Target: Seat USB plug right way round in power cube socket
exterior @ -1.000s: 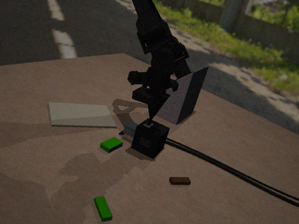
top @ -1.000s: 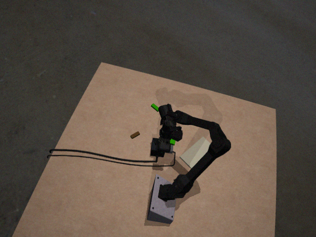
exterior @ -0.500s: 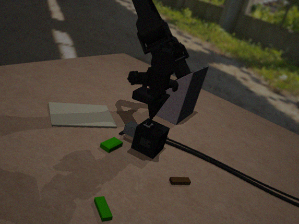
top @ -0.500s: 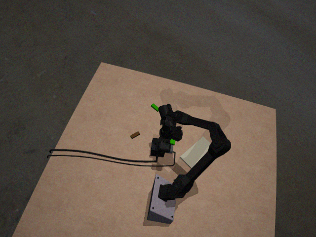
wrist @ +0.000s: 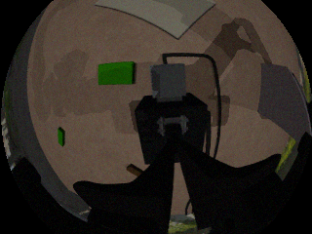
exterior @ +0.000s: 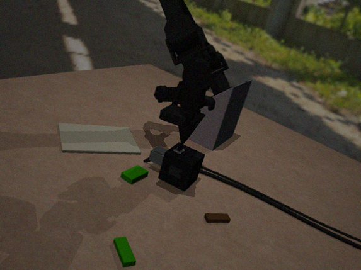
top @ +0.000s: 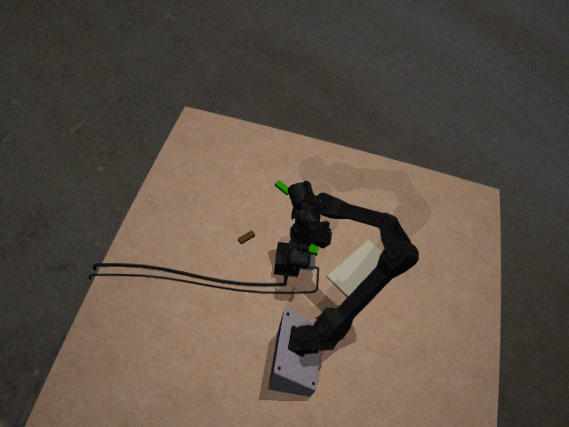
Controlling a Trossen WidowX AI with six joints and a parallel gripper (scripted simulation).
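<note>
The black power cube (top: 281,258) (exterior: 183,167) (wrist: 146,122) stands on the table, with a light grey frame (exterior: 179,152) (wrist: 183,126) around the socket on its top. My gripper (exterior: 182,143) (wrist: 175,144) points down at this socket. Its tips are nearly together right at the socket, shut on the small dark USB plug. The plug is almost wholly hidden by the black fingers, so its depth and which way round it is cannot be made out. In the top view the arm hides the fingertips and the socket.
A grey block (exterior: 156,155) (wrist: 171,80) with a thin cable (top: 317,280) (wrist: 217,102) is at the cube's side. Green blocks (exterior: 135,174) (exterior: 125,251), a brown block (top: 246,237) (exterior: 217,218) and a pale flat plate (top: 351,270) (exterior: 98,139) lie around. A wedge-shaped box (exterior: 212,124) stands behind.
</note>
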